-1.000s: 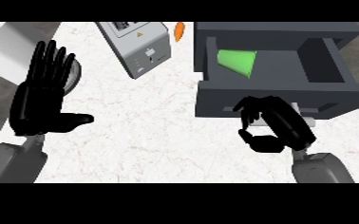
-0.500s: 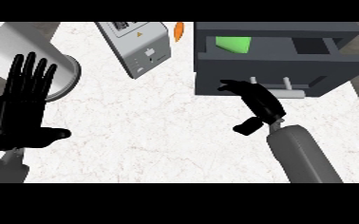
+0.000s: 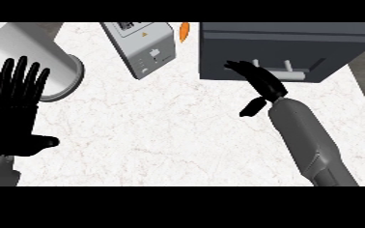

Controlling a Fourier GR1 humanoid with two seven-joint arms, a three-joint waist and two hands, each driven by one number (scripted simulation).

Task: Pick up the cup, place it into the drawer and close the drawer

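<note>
Pushing with my right hand (image 3: 258, 77), fingers straight, on the drawer (image 3: 274, 53) front at the table's far right corner, I should press squarely.

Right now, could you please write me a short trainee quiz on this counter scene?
1. True or false: the green cup can be seen in the drawer.
2. Which robot hand touches the drawer front? A) left B) right C) neither
3. Fill in: the small orange thing lies between the drawer unit and the ____.

Key
1. False: the drawer looks pushed in and no cup shows.
2. B: the right robot hand lies with straight fingers against the front, near the handle; the left robot hand rests open at the left edge.
3. Grey appliance.
</note>
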